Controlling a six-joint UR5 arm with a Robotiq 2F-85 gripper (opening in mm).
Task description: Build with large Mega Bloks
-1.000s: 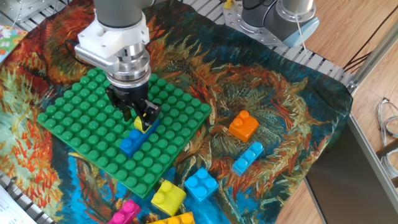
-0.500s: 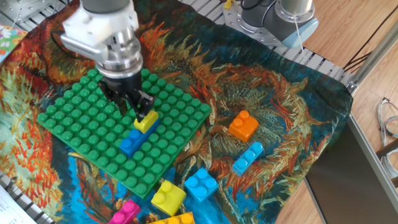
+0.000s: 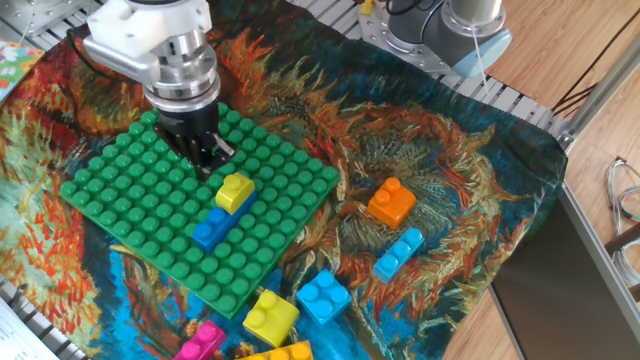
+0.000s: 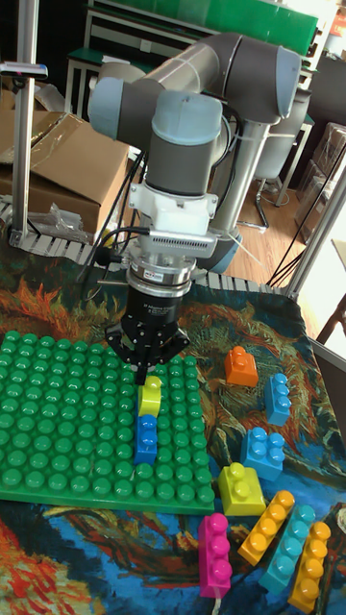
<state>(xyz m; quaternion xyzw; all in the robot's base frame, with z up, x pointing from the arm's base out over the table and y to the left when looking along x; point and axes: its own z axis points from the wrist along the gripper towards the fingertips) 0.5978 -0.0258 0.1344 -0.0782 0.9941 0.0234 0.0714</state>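
Note:
On the green baseplate (image 3: 110, 190) (image 4: 58, 432) lies a long blue Mega Blok (image 3: 211, 230) (image 4: 146, 443). A short yellow one (image 3: 234, 191) (image 4: 150, 395) sits on its far end. My gripper (image 3: 207, 156) (image 4: 144, 369) hangs just above and behind the yellow brick, closed, with nothing between its fingers. Loose bricks lie on the cloth to the right and front: an orange one (image 3: 390, 202) (image 4: 241, 366), a long light blue one (image 3: 398, 253) (image 4: 278, 397), a short light blue one (image 3: 322, 296) (image 4: 259, 452), a yellow one (image 3: 270, 317) (image 4: 240, 488) and a pink one (image 3: 200, 342) (image 4: 214, 553).
A patterned cloth (image 3: 460, 170) covers the table. Long orange bricks (image 4: 267, 527) (image 4: 309, 565) and a long light blue one (image 4: 288, 548) lie at the front. My arm's base (image 3: 450, 30) stands at the back right, cables (image 3: 625, 200) at the right edge, a cardboard box (image 4: 67, 163) behind.
The gripper has let go of the yellow brick, which stays on the blue one. It has risen and drawn back to the left, away from the brick.

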